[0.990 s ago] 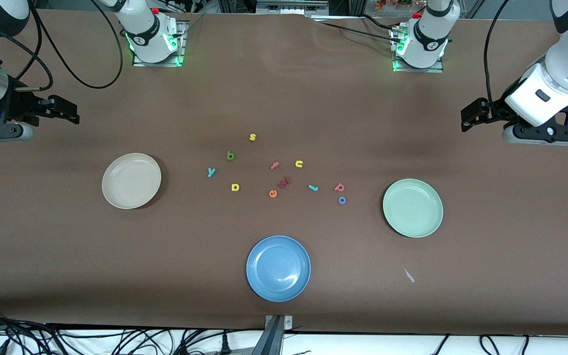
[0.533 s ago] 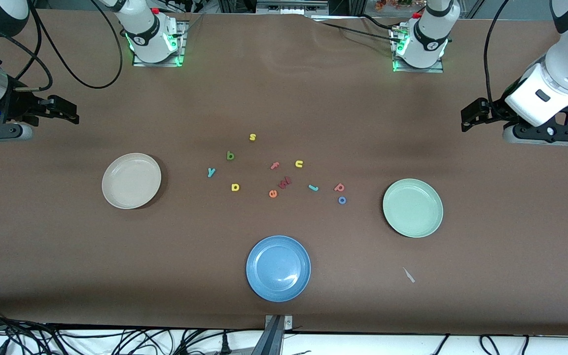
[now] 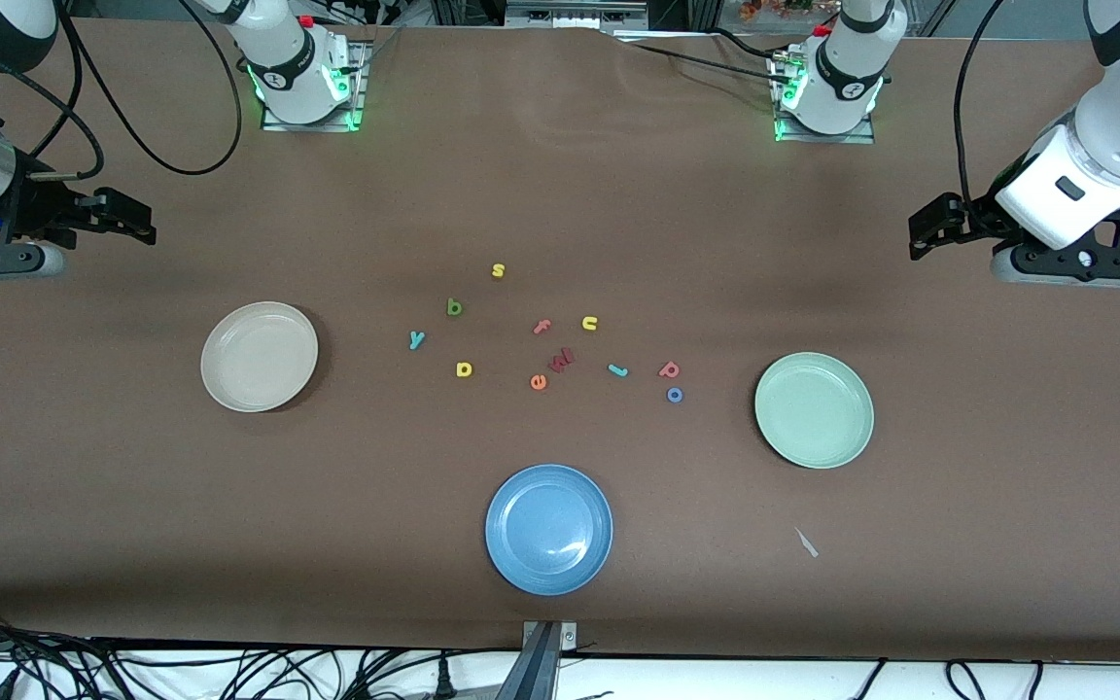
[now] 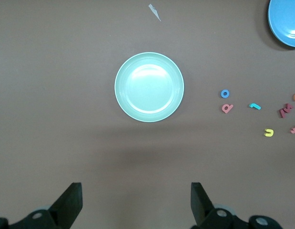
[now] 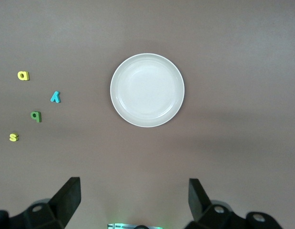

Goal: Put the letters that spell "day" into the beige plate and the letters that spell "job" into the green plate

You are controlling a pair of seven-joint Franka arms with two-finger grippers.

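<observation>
The beige plate (image 3: 259, 356) (image 5: 147, 90) lies bare toward the right arm's end, the green plate (image 3: 814, 409) (image 4: 149, 87) bare toward the left arm's end. Between them lie the teal "y" (image 3: 416, 338), dark green "d" (image 3: 454, 307) and yellow "a" (image 3: 464, 368), then the teal "j" (image 3: 618, 370), pinkish-red "b" (image 3: 669, 368) and blue "o" (image 3: 675, 394). My right gripper (image 3: 140, 222) (image 5: 134, 202) hangs open high off the table's end beside the beige plate. My left gripper (image 3: 922, 236) (image 4: 136, 205) hangs open, high beside the green plate. Neither holds anything.
A blue plate (image 3: 548, 528) sits nearest the front camera, mid-table. Among the letters also lie a yellow "s" (image 3: 498, 269), pink "f" (image 3: 542, 327), yellow "u" (image 3: 589, 323), dark red letter (image 3: 560, 360) and orange "e" (image 3: 538, 382). A pale scrap (image 3: 806, 542) lies near the green plate.
</observation>
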